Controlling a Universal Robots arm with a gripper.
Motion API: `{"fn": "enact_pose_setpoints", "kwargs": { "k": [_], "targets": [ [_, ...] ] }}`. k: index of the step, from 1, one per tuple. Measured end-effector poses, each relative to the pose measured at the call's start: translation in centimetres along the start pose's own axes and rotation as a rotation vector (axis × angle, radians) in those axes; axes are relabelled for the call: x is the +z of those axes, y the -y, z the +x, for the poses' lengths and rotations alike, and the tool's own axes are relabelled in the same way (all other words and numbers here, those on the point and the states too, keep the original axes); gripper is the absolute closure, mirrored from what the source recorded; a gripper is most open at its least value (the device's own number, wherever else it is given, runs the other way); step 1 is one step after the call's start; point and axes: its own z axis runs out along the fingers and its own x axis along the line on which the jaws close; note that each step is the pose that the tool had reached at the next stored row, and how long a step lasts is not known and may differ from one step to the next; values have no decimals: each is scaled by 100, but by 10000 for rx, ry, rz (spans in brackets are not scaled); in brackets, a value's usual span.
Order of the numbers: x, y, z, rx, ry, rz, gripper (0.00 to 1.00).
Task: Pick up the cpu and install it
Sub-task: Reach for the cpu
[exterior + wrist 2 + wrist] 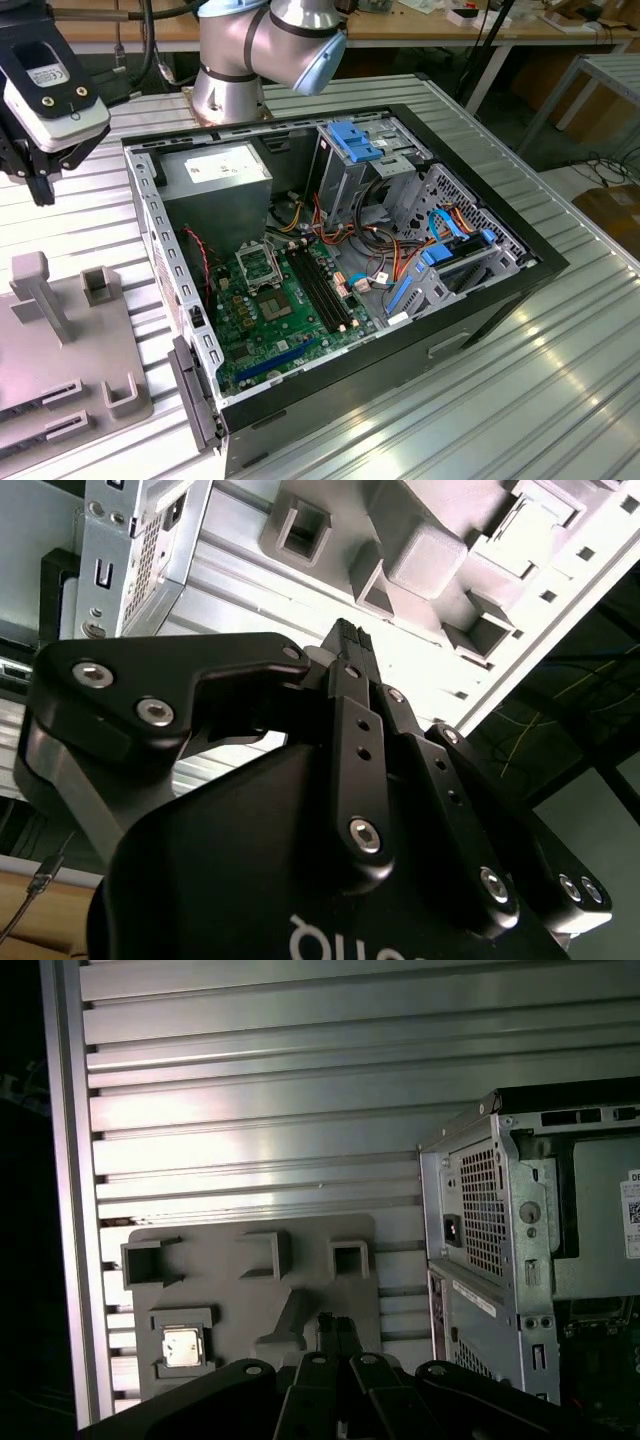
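The fingers [327,1332] are closed together and hold nothing. The gripper [337,1322] hangs clear of the grey fixture plate [250,1290]. The cpu [182,1345] lies in a square pocket near one corner of that plate, apart from the fingers. The open computer case [340,260] stands beside the plate on the ribbed table [520,380].

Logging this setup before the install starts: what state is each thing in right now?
Small square grey-topped cpu: lying flat in a recess of the grey plastic fixture, not picked up.
Black gripper: shut, holding nothing, clear of the cpu.
Black desktop computer case: on its side, panel off, inside exposed.
Long black memory slots: empty.
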Motion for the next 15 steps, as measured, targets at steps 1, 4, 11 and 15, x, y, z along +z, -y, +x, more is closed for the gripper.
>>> {"fn": "enact_pose_setpoints", "kwargs": {
  "k": [1, 4, 11, 15],
  "targets": [
    [3, 12, 17, -1, -10, 1, 87],
    [8, 50, 56, 2, -28, 3, 87],
    [27, 136, 223, 0, -29, 4, 87],
    [38, 171, 332, -1, 12, -1, 87]
  ]
}}
